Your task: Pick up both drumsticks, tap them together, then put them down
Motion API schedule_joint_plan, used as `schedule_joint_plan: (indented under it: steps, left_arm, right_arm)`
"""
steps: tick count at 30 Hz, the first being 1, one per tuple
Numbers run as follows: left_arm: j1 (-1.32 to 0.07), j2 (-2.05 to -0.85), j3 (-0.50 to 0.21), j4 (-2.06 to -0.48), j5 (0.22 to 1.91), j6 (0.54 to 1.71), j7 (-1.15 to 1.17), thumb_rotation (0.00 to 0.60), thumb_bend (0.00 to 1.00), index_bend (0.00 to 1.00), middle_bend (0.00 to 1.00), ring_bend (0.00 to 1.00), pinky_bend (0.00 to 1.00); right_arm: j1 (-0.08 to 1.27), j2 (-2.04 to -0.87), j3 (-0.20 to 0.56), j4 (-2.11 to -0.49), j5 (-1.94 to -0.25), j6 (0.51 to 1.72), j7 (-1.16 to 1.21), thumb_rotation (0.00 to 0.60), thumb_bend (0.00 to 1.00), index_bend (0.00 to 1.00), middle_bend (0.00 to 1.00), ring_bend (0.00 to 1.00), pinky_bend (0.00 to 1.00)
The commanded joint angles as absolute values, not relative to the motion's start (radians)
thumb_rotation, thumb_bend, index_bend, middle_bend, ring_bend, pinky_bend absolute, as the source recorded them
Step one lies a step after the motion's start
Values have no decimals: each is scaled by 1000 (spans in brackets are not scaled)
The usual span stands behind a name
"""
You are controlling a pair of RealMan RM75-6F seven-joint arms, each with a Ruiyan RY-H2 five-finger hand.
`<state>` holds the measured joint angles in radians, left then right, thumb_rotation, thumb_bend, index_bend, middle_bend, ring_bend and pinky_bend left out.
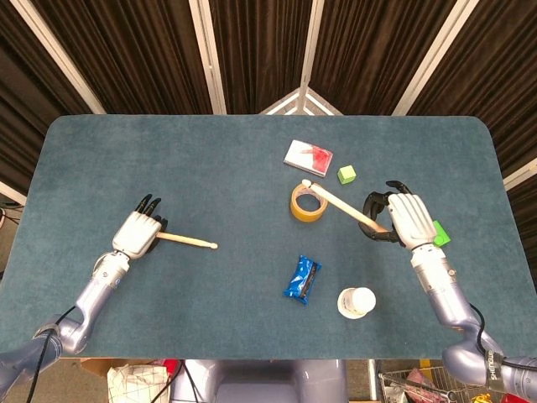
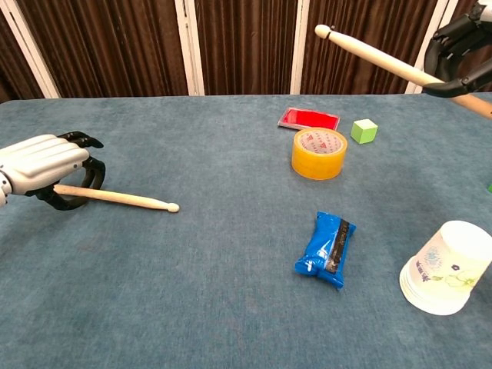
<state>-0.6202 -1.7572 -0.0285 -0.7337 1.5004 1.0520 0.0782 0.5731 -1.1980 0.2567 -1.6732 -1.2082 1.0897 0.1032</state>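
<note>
My left hand (image 1: 138,231) (image 2: 42,163) grips the butt of a light wooden drumstick (image 1: 186,241) (image 2: 115,197) at the table's left. The stick points right, angled down, and its tip touches or nearly touches the blue cloth. My right hand (image 1: 401,217) (image 2: 461,50) holds the second drumstick (image 1: 336,200) (image 2: 377,55) raised above the table at the right. That stick points left and its tip hangs over the yellow tape roll (image 1: 307,201) (image 2: 319,153). The two sticks are far apart.
A red packet (image 1: 308,155) (image 2: 308,118) and a green cube (image 1: 346,175) (image 2: 364,131) lie behind the tape. A blue snack packet (image 1: 302,279) (image 2: 327,249) and a paper cup (image 1: 357,302) (image 2: 444,267) lie nearer. Another green block (image 1: 440,232) sits beside my right hand.
</note>
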Motion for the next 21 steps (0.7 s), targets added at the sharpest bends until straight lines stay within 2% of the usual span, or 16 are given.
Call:
schedule_joint_plan:
  steps: [1, 10, 21]
  left_arm:
    - [-618, -1750, -30, -744, 1496, 1049, 84, 600, 512, 475, 536, 84, 4]
    - [-614, -1738, -38, -760, 1478, 1038, 102, 600, 512, 449, 530, 90, 2]
    - [-616, -1721, -45, -783, 1465, 1028, 126, 600, 509, 442, 437, 62, 0]
  right_arm:
    - [572, -1197, 257, -1673, -1209, 1090, 102, 600, 456, 746, 649, 508, 153]
    - [568, -1197, 257, -1672, -1212, 1091, 103, 600, 456, 746, 649, 509, 153]
    - [565, -1203, 257, -1678, -1213, 1095, 94, 600, 457, 752, 650, 509, 153]
